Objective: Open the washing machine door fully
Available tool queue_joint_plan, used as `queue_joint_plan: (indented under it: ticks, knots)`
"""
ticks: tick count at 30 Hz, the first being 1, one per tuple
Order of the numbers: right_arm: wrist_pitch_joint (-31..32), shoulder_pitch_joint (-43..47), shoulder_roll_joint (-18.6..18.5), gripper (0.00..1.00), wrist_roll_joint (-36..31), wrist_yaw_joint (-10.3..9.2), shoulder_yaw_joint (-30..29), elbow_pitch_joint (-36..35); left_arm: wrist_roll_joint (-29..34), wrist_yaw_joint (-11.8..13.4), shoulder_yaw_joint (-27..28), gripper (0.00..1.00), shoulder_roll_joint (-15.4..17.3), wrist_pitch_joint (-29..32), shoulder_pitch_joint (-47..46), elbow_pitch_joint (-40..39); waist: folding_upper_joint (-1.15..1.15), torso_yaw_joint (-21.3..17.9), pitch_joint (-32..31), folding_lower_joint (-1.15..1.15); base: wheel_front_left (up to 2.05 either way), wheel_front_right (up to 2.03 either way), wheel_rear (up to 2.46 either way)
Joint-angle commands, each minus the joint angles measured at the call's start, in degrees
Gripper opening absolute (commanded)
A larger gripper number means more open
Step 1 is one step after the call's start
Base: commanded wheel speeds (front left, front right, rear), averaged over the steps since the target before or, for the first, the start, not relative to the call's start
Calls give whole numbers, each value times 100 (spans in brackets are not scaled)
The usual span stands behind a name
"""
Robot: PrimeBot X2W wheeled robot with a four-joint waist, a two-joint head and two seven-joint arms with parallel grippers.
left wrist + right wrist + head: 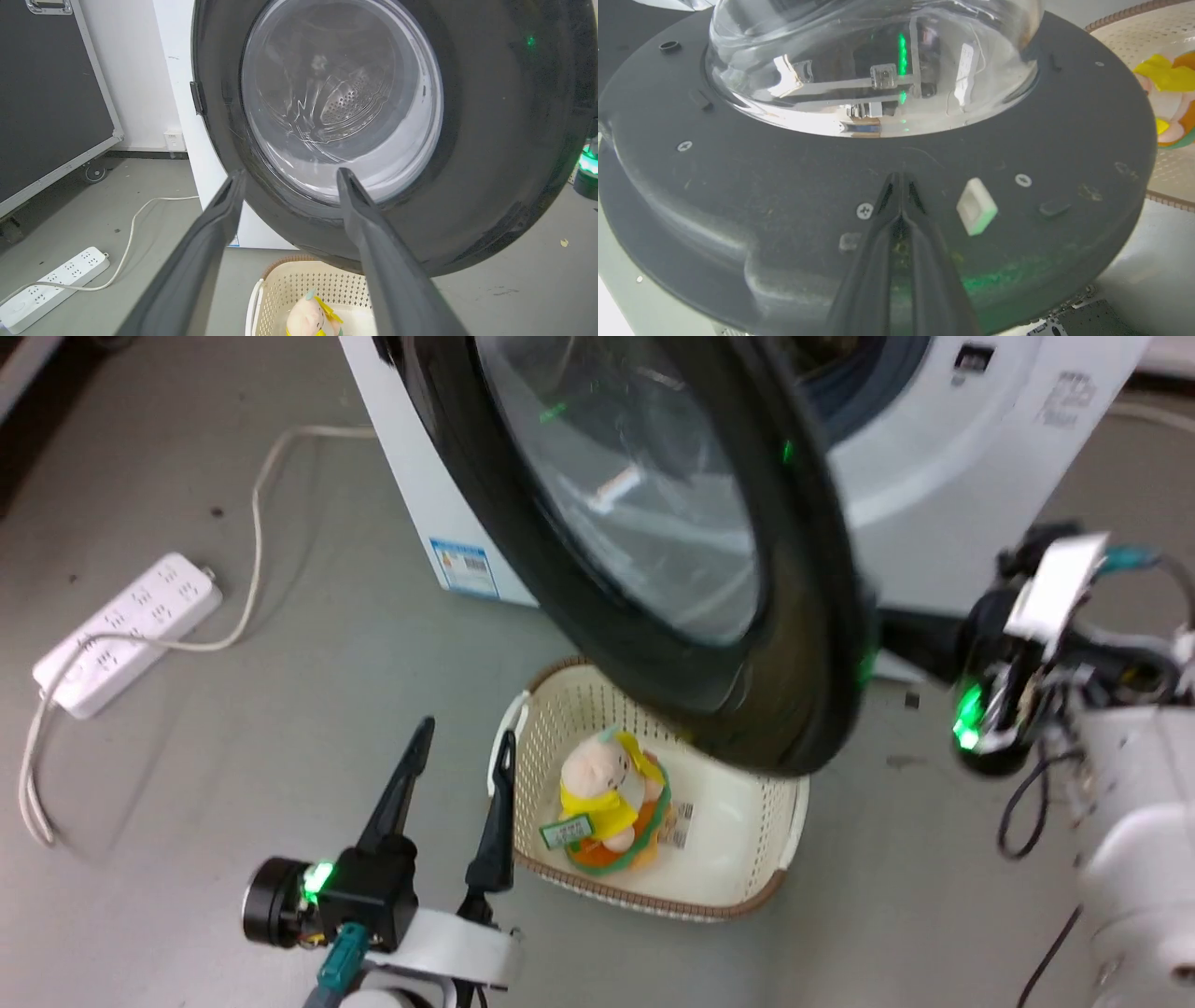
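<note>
The washing machine (943,476) is a white box at the top of the head view. Its door (812,616), a glossy black disc with a clear glass bowl, stands swung out over a basket. My right gripper (901,178) is shut with nothing in it, its tips pressed against the door's dark inner face (761,186) beside a small white latch (976,205). In the head view the right wrist (990,709) sits just behind the door's rim. My left gripper (465,737) is open and empty on the near side, pointing at the door's outer face (490,140) without touching it.
A cream laundry basket (747,887) with a plush toy (607,803) sits on the floor under the door. A white power strip (131,630) and its cable lie on the grey floor to the left. A black wheeled case (46,93) stands left of the machine.
</note>
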Motion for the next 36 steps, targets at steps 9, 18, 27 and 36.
queue_joint_plan:
  ticks: [9, 18, 27, 36]
  knots:
    - [634, 1108, 263, 0, 995, 7, 829, -493, 37, -164, -81, 100, 7, -32, 507, 147, 0, 239, -601, 1, 0, 0, 0]
    - [-211, 1675, 265, 0, 2740, 7, 3153, -1029, -24, -193, -233, 100, 7, -32, 585, 207, 0, 458, -659, 1, 0, 0, 0]
    - [-1363, 1704, 195, 100, 2964, 7, 3857, -1303, -94, -114, -105, 100, 7, -32, 546, 171, 0, 468, -757, 1, 0, 0, 0]
    - [-4100, 2695, -1069, 100, 935, 7, 3727, -3444, -168, -133, 198, 100, 7, -32, 477, 130, 0, 54, -1096, 1, 0, 0, 0]
